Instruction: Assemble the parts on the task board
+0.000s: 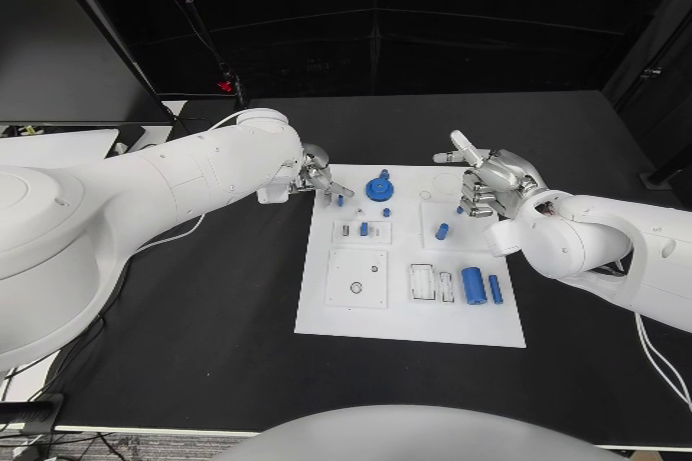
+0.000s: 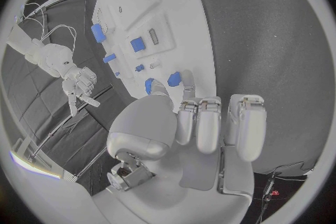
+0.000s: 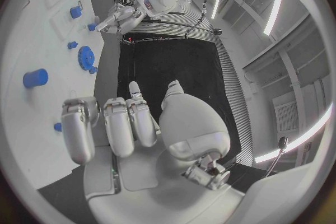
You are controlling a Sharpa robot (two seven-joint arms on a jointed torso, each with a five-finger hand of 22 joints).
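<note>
The white task board (image 1: 411,311) lies in the middle of the black table. A blue gear (image 1: 379,189) stands near its far edge, with a small blue peg (image 1: 340,199) (image 2: 173,79) to its left. My left hand (image 1: 317,177) (image 2: 199,123) hovers at the board's far left corner, fingers curled, thumb and fingertip on either side of that peg; whether they touch it is unclear. My right hand (image 1: 493,181) (image 3: 126,123) hangs over the board's far right part, fingers curled with one pointing out, holding nothing. A blue cylinder (image 1: 472,280) and a thinner blue pin (image 1: 495,288) lie at the near right.
Several small blue pieces (image 1: 443,231) sit in the board's middle blocks, and a white square plate (image 1: 356,278) lies at its near left. Bare black table (image 1: 216,311) surrounds the board. A white box (image 1: 58,146) stands at the far left.
</note>
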